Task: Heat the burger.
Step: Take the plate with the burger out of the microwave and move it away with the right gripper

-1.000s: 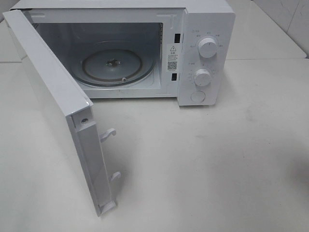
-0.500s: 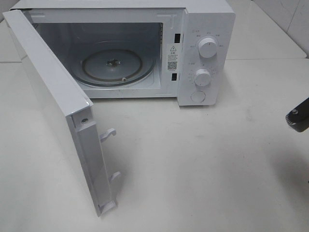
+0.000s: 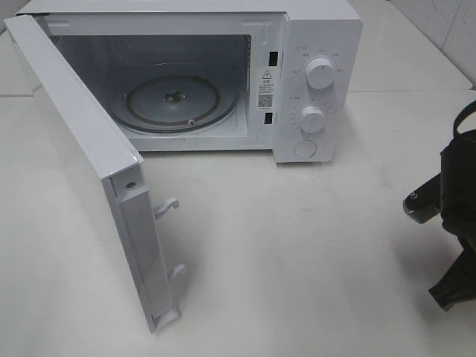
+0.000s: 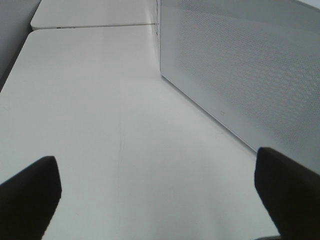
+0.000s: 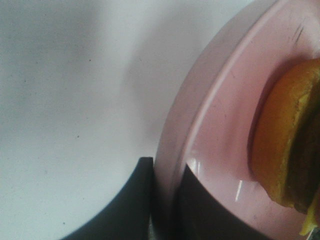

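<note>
One burger (image 5: 287,145) is what the job turns on, and it sits on a round pink plate (image 5: 220,130) whose rim is pinched between the narrowly set jaws of the right tool (image 5: 162,197). From that tool the burger lies just inward of the grip, across the plate's rim and shallow well; only its golden-brown bun edge and a dark layer show in the wrist view.

As a judgement, the burger looks tall, soft and loosely stacked, so squeezing it directly would likely crush or shear it. The stiff plate is the better hold, and the rim grip already in place suits that. A one-sided rim hold leaves the load hanging off to one side, and the glossy plate may be slippery, so the plate should be kept level to stop the burger sliding or toppling.

Beyond the plate is bare white counter (image 5: 65,100). In the high view the right arm (image 3: 454,223) shows at the right edge, well apart from the microwave (image 3: 312,74), whose door (image 3: 89,171) stands swung open with the glass turntable (image 3: 178,104) bare inside.

Left tool (image 4: 160,195) is spread wide and holds nothing, with the door's perforated panel (image 4: 240,75) near one of its fingers (image 4: 290,190).
</note>
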Controlling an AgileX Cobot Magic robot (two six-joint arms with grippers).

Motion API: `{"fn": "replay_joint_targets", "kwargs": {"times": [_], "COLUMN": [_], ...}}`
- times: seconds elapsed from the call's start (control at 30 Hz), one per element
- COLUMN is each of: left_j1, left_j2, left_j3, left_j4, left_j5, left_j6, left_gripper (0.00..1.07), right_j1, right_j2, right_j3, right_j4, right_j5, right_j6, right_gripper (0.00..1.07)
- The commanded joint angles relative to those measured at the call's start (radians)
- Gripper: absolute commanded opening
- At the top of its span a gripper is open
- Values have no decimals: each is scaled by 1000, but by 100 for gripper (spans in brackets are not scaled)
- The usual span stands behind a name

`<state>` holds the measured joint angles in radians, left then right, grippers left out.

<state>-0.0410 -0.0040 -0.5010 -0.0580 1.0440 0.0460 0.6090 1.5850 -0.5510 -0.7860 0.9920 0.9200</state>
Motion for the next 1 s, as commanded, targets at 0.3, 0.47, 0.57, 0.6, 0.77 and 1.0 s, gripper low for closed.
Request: {"fn": "replay_joint_targets", "kwargs": {"times": [0.3, 0.47, 0.57, 0.6, 0.77, 1.0], "left_j1": [2, 2, 2, 2, 2, 2], "left_j2": [-21, -21, -21, -21, -21, -21], "left_j3": [4, 4, 4, 4, 4, 4], "left_j4": [2, 2, 2, 2, 2, 2], "left_j5": [-6, -6, -6, -6, -6, -6], "left_j6": [-8, -8, -8, -8, -8, -8], "left_gripper": [104, 104, 104, 104, 104, 104], "right_j1": [-63, -63, -63, -63, -63, -61], "right_j2": [135, 191, 223, 223, 249, 234], "right_j3": [-2, -2, -2, -2, -2, -2], "right_j4": [-132, -156, -154, -154, -158, -145], "right_j5": [-44, -85, -117, -117, -131, -130], "right_j6": [126, 165, 177, 177, 192, 183], "right_gripper": [5, 7, 8, 8, 11, 28]}}
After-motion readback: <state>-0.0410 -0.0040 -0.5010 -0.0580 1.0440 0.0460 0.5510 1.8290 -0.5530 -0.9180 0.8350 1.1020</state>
